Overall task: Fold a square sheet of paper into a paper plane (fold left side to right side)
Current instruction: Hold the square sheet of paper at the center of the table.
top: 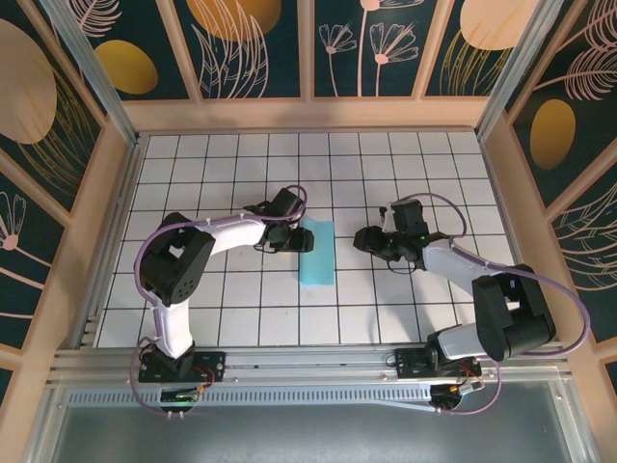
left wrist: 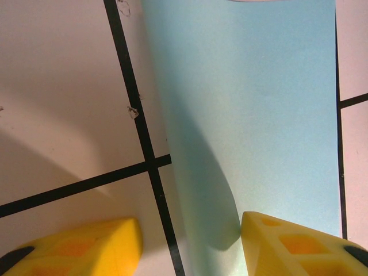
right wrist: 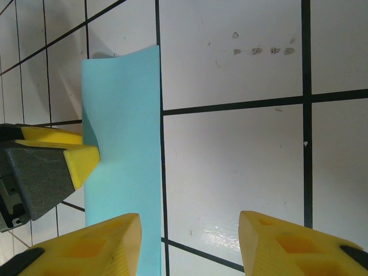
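**At mid-table, a blue strip lies lengthwise beside two open grippers**

Near the middle of the white gridded table (top: 193,289), the sheet of paper (top: 317,253) lies as a narrow turquoise rectangle. Its long axis runs from the near edge of the table toward the far wall, leaning only slightly off the grid lines (top: 299,193). Both short ends are cut square, so neither end makes a point.

In the right wrist view the right long edge lies flat, almost along a black grid line. The left long edge rises off the table in a soft curve and casts a shadow on the tiles beside it.

The left gripper (top: 297,237) sits at that raised left edge, toward the far half of the strip. Its jaws are spread. In the left wrist view, one yellow fingertip (left wrist: 75,247) is over bare tile to the left of the sheet. The other is over the blue surface, with the curled edge between them. Nothing is pinched.

The right gripper (top: 366,239) hangs to the right of the sheet, near it but apart from it in the top view. Its jaws also stand apart, holding nothing. In its own camera, bare white tile lies between its fingers, and one fingertip (right wrist: 86,244) overlaps the near end of the strip; I cannot tell if it touches.
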`<action>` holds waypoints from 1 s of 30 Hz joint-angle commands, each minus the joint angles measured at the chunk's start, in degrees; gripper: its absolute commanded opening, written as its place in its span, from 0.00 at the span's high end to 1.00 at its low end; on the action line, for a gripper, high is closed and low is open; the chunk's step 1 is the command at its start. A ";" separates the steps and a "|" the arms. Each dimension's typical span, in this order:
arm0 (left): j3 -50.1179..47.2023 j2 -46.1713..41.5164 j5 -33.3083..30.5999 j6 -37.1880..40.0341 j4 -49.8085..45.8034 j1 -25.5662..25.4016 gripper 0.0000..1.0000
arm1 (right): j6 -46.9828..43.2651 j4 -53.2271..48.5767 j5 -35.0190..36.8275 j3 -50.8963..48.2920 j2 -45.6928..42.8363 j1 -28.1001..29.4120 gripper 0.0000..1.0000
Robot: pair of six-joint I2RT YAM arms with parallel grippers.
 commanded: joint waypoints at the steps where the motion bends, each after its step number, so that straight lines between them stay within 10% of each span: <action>1: -2.34 9.99 1.91 0.15 6.74 -2.38 0.48 | -1.00 0.91 -0.66 -0.54 0.67 -0.29 0.52; 15: -2.34 9.92 0.99 0.08 6.39 -2.38 0.48 | 0.26 3.24 -3.76 -0.54 1.98 0.43 0.53; 25: -2.43 9.83 0.75 -0.17 6.38 -2.42 0.48 | 6.44 13.32 -9.34 1.56 11.06 7.93 1.00; 30: -2.52 9.63 0.62 -0.18 6.30 -2.43 0.48 | 7.27 14.32 -8.68 4.54 15.78 10.75 1.00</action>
